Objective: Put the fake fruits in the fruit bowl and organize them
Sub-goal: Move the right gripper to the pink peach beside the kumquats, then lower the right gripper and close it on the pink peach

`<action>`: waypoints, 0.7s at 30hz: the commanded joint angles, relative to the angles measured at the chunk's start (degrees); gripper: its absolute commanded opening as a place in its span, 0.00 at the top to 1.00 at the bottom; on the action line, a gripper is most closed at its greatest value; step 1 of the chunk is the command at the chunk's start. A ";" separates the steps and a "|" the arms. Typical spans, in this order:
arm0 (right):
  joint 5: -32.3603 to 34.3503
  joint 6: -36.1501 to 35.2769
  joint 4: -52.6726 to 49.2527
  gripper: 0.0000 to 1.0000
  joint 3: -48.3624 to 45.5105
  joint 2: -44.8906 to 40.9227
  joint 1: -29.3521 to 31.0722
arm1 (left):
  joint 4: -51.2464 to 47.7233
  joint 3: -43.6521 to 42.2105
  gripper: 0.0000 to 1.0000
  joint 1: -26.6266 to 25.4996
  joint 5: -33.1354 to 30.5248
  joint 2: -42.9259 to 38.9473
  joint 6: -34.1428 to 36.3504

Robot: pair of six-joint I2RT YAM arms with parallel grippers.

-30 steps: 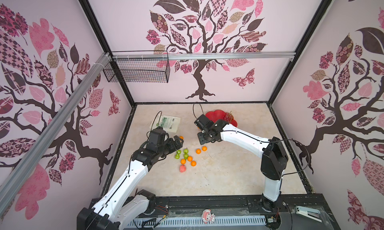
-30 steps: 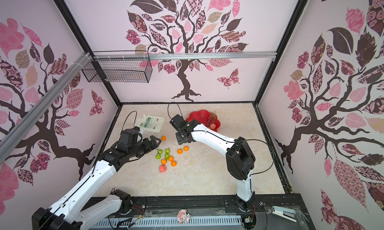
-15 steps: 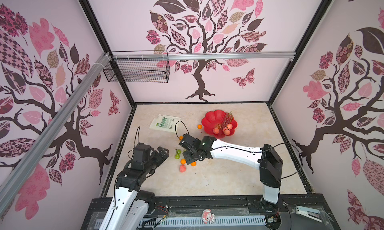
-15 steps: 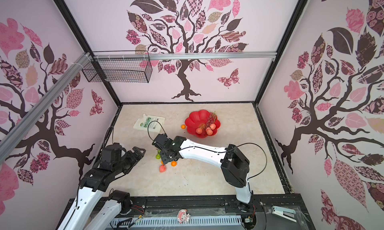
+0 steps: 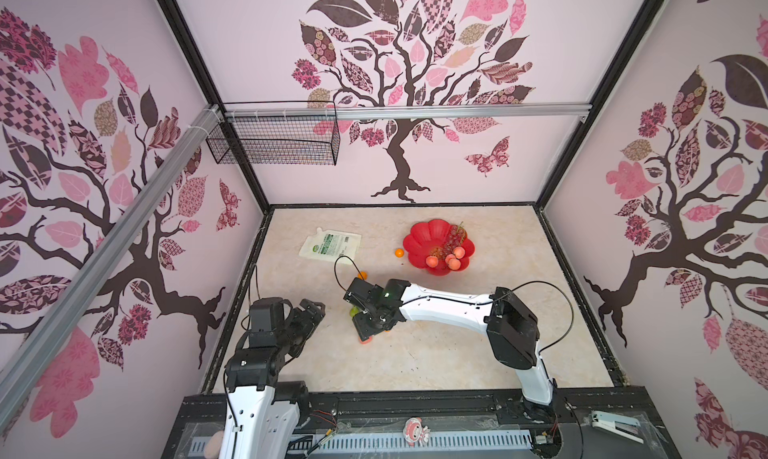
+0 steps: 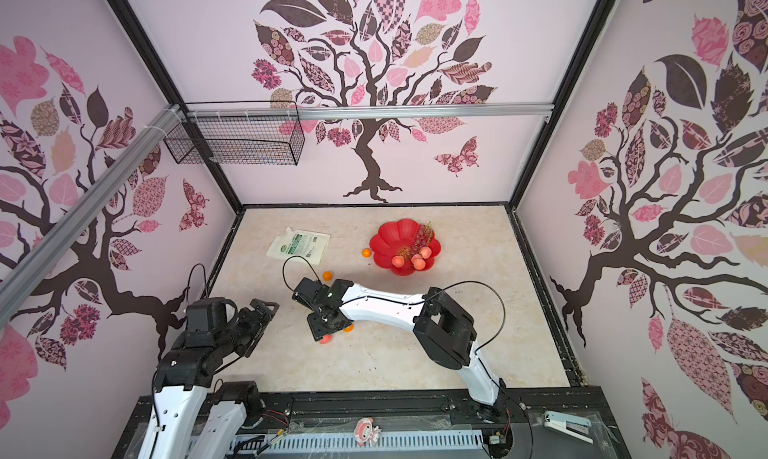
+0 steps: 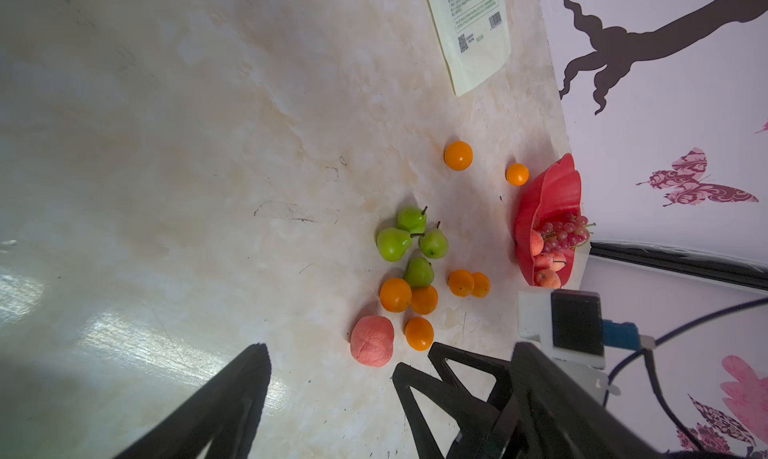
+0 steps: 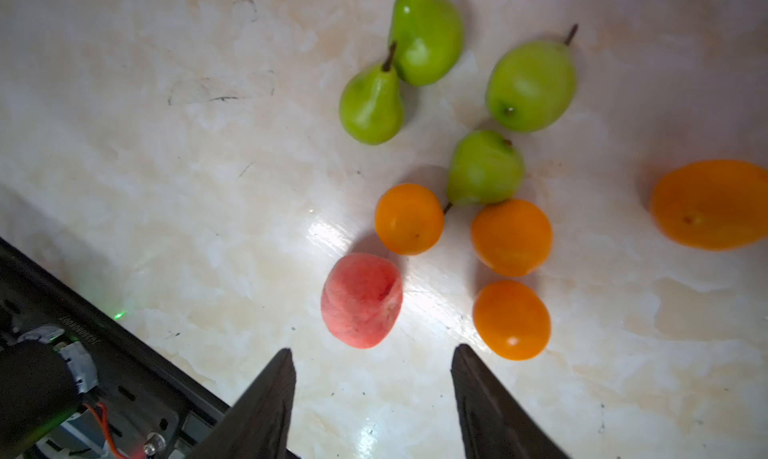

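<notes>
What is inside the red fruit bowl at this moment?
A grape bunch and at least three peaches lie in the fruit bowl. Whatever sits beneath them is covered.

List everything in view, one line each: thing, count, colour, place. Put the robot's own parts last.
fruit bowl: one, red, back right of the table.
grape bunch: one, reddish-purple, in the bowl.
bowl peaches: at least three, pink-red, in the bowl.
loose peach: one, pink-red, mid-table beside the oranges.
pears: four, green, clustered mid-table.
oranges: seven, orange; five by the pears, two nearer the bowl.
pouch: one, white with green label, flat, left of the bowl.
wire basket: one, black, hanging from the back rail.
left hand: one, black, open, left side of the table.
right hand: one, black, open, over the loose fruit.
</notes>
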 commanded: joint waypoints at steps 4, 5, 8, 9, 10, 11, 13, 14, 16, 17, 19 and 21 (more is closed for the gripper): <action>-0.83 -0.65 -4.75 0.38 5.40 5.01 1.00 | -0.23 -0.96 0.06 0.28 0.39 -0.28 1.01; -0.74 -0.86 -5.61 0.37 6.20 5.69 0.99 | -0.03 -1.05 0.06 0.30 0.39 -0.34 0.90; -0.39 -1.57 -7.89 0.37 8.38 7.49 1.00 | 0.37 -1.37 0.05 0.37 0.56 -0.42 0.70; -0.22 -1.72 -8.00 0.37 8.46 7.81 1.00 | 0.52 -1.47 0.06 0.40 0.57 -0.41 0.70; -0.02 -1.90 -7.88 0.37 8.61 8.16 0.97 | 0.62 -1.49 0.06 0.38 0.57 -0.47 0.64; 0.15 -1.98 -7.84 0.37 8.85 8.52 1.00 | 0.65 -1.49 0.06 0.39 0.49 -0.46 0.74; 0.22 -2.29 -8.05 0.37 9.48 9.38 1.00 | 0.74 -1.57 0.06 0.43 0.32 -0.47 0.53; 0.38 -2.32 -8.20 0.37 9.96 9.93 1.00 | 0.76 -1.54 0.06 0.38 0.31 -0.61 0.52; 0.63 -2.55 -8.37 0.37 10.52 10.69 0.97 | 0.87 -1.66 0.05 0.41 0.22 -0.59 0.48; 1.04 -2.58 -8.15 0.37 10.66 11.01 1.00 | 0.82 -1.66 0.05 0.37 0.14 -0.56 0.44; 1.61 -2.75 -8.37 0.37 11.24 11.87 1.02 | 0.74 -1.58 0.05 0.40 0.00 -0.64 0.44; 1.81 -2.92 -8.80 0.37 11.94 12.63 1.01 | 0.74 -1.58 0.05 0.42 -0.03 -0.62 0.45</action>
